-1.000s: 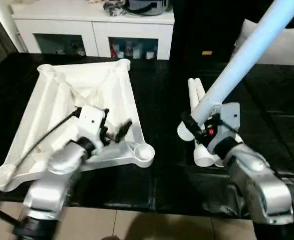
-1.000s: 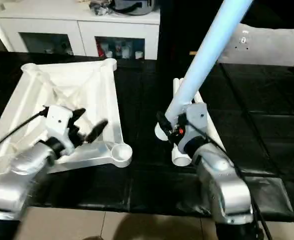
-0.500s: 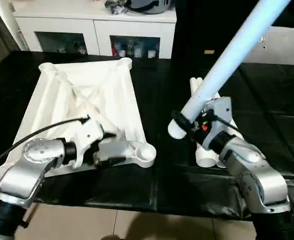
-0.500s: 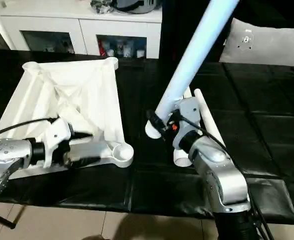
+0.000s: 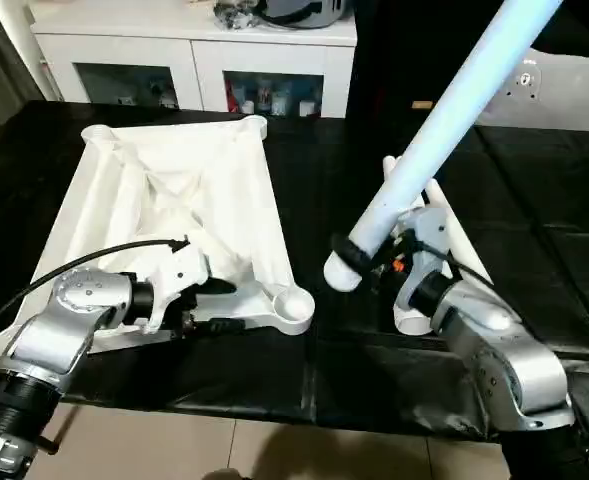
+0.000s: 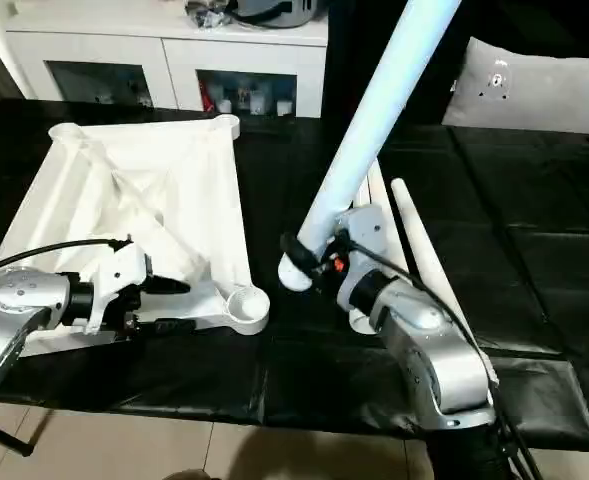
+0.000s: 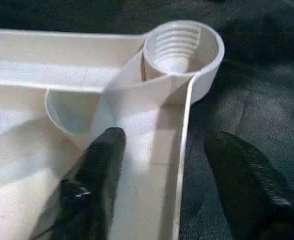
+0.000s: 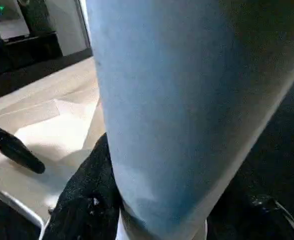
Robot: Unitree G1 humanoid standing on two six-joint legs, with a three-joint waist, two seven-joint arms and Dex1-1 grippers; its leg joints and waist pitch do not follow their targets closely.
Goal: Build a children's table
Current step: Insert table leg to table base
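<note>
Left wrist view: left pincer (image 7: 161, 150) astride table top (image 7: 47, 100) rim.

The raised table leg (image 5: 454, 105) runs past the picture's top edge.

Between my matt black rubbery fingers (image 7: 94, 185) sits the white, smooth, satin plastic rectangular table top (image 5: 224, 190), its corner socket (image 7: 179, 47) ribbed inside. My right gripper (image 5: 374, 262) holds a smooth, glossy white plastic tube leg (image 5: 444, 120). Black, slightly shiny sheeting (image 5: 324, 370) lies beneath.
</note>
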